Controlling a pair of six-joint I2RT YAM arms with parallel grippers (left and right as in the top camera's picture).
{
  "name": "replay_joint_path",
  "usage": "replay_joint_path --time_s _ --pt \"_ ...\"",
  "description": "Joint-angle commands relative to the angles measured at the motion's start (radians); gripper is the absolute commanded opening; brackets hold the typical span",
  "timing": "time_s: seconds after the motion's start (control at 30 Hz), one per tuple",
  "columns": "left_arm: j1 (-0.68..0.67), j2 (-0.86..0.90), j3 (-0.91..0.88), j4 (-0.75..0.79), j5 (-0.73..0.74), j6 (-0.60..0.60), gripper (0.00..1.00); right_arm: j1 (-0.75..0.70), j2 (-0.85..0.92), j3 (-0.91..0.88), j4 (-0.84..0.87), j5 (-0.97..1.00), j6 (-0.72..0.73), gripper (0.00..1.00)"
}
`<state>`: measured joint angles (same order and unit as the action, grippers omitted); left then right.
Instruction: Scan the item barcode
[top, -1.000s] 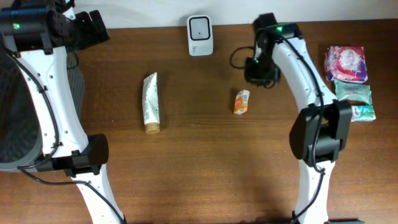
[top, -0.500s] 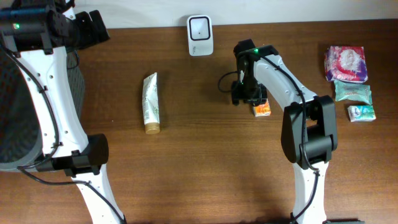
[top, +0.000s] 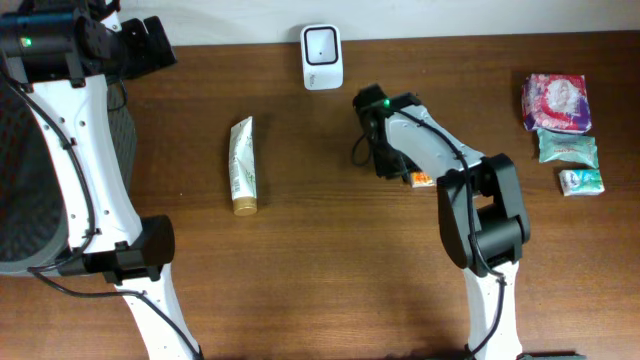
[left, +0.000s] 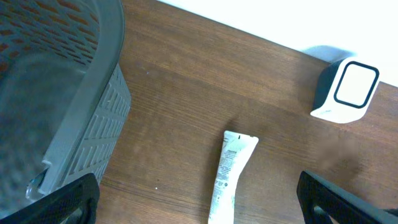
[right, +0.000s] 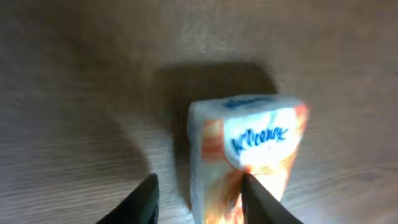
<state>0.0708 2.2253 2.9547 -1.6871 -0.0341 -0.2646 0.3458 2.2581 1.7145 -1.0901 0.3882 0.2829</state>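
The brown desk (top: 320, 260) has a wood-grain surface, smooth with a low sheen. The small orange-and-white tissue pack (right: 249, 143) is wrapped in thin, glossy plastic film that catches the light. The white squeeze tube with a gold cap (top: 243, 165) looks like smooth plastic, and its cap is shiny. The white-and-dark box-shaped scanner (left: 345, 93) is hard plastic with a glossy face. The grey slotted basket (left: 87, 112) is matt moulded plastic. The pink and green packets (top: 557, 102) look like crinkled film.
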Motion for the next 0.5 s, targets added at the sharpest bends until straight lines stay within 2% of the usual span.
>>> replay_joint_path --time_s 0.0,0.07,0.17,0.2,0.27,0.3,0.37,0.47 --pt "0.002 -0.019 0.009 -0.001 -0.008 0.011 0.99 -0.006 -0.011 -0.035 0.021 0.005 0.013 0.05" --pt "0.002 -0.019 0.009 -0.001 -0.008 0.011 0.99 -0.006 -0.012 0.004 -0.008 -0.034 0.013 0.04" --pt "0.002 -0.019 0.009 -0.001 -0.008 0.011 0.99 -0.008 -0.035 0.148 -0.079 -0.267 0.010 0.04" --pt "0.002 -0.019 0.009 -0.001 -0.008 0.011 0.99 -0.014 -0.042 0.200 -0.087 -0.389 -0.019 0.04" --pt "0.002 -0.019 0.009 -0.001 -0.008 0.011 0.99 -0.048 -0.045 0.276 -0.076 -0.753 -0.095 0.04" --pt "0.002 -0.019 0.009 -0.001 -0.008 0.011 0.99 -0.069 -0.042 0.272 -0.056 -0.895 -0.096 0.04" --pt "0.002 -0.019 0.009 -0.001 -0.008 0.011 0.99 -0.087 -0.026 0.232 -0.022 -1.054 -0.096 0.04" --pt "0.002 -0.019 0.009 -0.001 -0.008 0.011 0.99 -0.088 -0.021 0.072 0.139 -1.317 -0.082 0.04"
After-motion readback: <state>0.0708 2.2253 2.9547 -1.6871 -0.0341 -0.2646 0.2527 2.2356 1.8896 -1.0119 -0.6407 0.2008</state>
